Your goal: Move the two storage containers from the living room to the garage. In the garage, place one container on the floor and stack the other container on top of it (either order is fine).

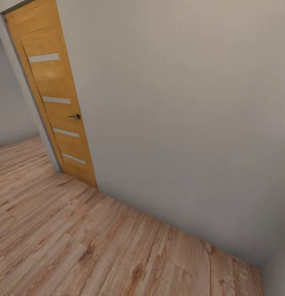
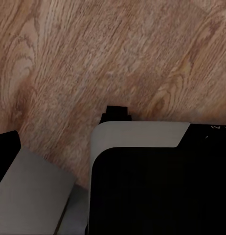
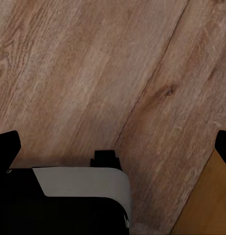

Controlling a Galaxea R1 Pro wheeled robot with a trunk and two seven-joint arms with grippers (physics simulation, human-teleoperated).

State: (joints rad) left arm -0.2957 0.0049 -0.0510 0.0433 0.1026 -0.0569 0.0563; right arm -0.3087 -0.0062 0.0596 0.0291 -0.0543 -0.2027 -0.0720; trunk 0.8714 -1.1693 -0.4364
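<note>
the robot faces a plain wall (image 1: pixel 179 102) with a wooden door (image 1: pixel 56 94) at its left end over light plank floor (image 1: pixel 76 246), no container in sight, each hand's state untellable, so steering should swing wide of the wall toward the doorway.

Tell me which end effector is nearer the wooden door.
Probably left: the door stands ahead on the robot's left side. Both arms hang over the plank floor, well short of it.
</note>
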